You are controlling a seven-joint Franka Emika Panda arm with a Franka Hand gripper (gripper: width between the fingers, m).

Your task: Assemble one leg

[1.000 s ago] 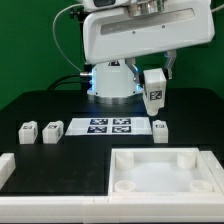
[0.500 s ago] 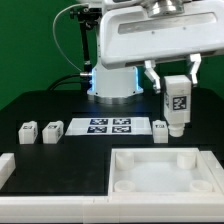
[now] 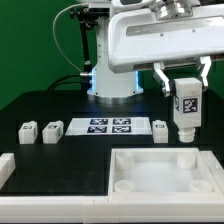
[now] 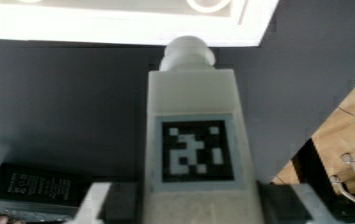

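Though the leg (image 3: 186, 110) hides where they touch, my gripper (image 3: 185, 88) clamps it. Both have slid toward the exterior view's right.

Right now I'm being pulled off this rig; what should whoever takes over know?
Gripper: shut on the leg, upright in the air, peg end down.
The leg hangs roughly over the far socket of the tray-like piece, on the exterior view's right, not seated.
The spare legs sit on the table: two at the exterior view's left, one by the marker board.
Done: leg picked up. Left: lower the peg into the socket, fasten, release.
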